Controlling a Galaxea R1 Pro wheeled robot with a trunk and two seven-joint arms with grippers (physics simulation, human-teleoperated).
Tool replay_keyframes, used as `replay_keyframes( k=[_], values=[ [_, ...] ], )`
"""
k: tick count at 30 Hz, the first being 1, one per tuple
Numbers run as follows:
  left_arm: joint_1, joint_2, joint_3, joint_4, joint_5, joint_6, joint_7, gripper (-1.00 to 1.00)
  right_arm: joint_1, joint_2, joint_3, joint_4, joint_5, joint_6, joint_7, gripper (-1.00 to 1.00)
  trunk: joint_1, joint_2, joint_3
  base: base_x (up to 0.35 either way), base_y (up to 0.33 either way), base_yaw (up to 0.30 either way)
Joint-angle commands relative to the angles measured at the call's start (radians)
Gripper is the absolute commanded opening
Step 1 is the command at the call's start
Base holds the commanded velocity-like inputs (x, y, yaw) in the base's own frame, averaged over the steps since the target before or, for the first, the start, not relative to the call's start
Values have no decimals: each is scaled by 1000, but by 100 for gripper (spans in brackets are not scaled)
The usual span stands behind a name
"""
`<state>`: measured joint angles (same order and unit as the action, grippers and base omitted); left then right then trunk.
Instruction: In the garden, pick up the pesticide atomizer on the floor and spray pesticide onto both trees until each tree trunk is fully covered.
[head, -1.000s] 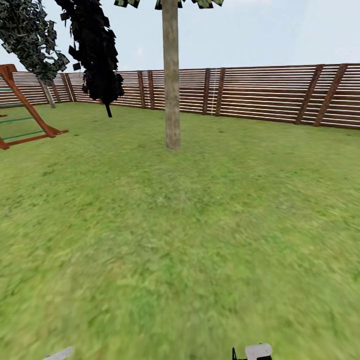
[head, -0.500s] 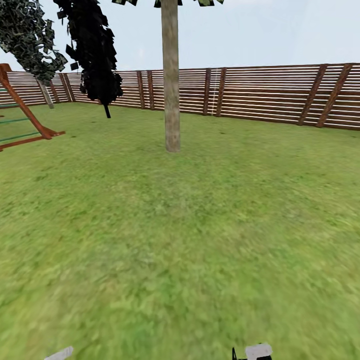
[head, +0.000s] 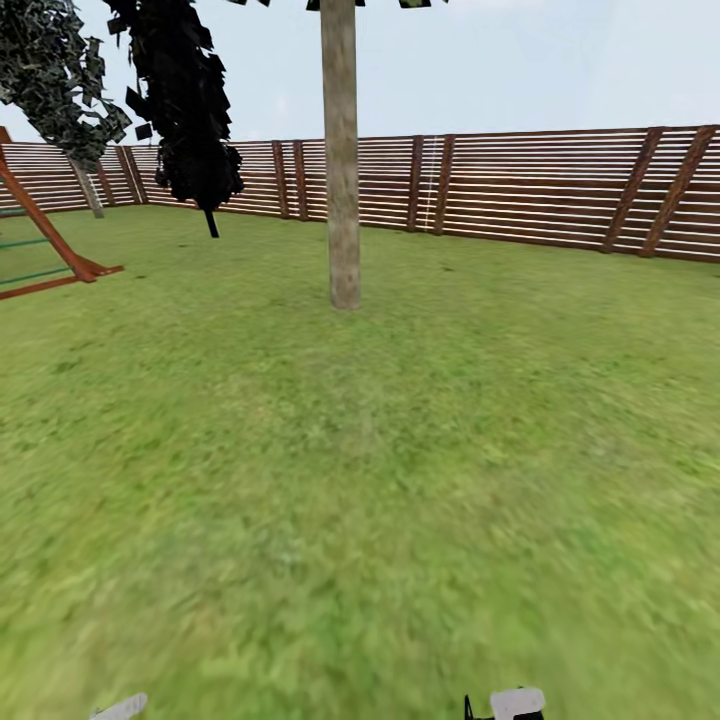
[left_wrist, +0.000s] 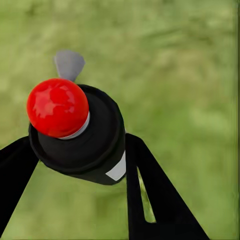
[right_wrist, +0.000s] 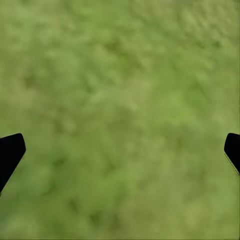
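Grass below, pesticide atomizer pinched between left fingers, right fingers spread wide.

The pesticide atomizer is sitting between the two black fingers of the left claw, which are closing against its sides. It has a round dark body, a shiny red ball on top with a light ring under it, and a light grey nozzle piece sticking out past the ball. One tree is standing upright on the grass, far ahead of both claws. Its trunk is straight, smooth and mottled beige-grey.
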<state>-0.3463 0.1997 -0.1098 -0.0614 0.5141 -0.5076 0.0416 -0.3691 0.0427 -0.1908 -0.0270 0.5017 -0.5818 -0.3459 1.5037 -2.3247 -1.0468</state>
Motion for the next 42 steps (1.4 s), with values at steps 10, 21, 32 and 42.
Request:
replay_keyframes(
  k=[10, 21, 32, 42],
  values=[
    [0, -5, -8, 0, 4, -2, 4, -100, -1, 0, -7, 1, 11, -2, -5, 100, 0, 0, -1, 339, 0, 0],
    [0, -5, -8, 0, 4, -3, 4, -100, -1, 0, -7, 1, 11, -3, -5, 100, 0, 0, -1, 339, 0, 0],
    [0, -5, -8, 0, 4, -3, 4, -100, -1, 0, -7, 1, 11, -2, -5, 100, 0, 0, -1, 339, 0, 0],
    [0, -5, -8, 0, 4, -3, 4, -100, -1, 0, -7, 1, 11, -2, -5, 100, 0, 0, -1, 339, 0, 0]
  ],
)
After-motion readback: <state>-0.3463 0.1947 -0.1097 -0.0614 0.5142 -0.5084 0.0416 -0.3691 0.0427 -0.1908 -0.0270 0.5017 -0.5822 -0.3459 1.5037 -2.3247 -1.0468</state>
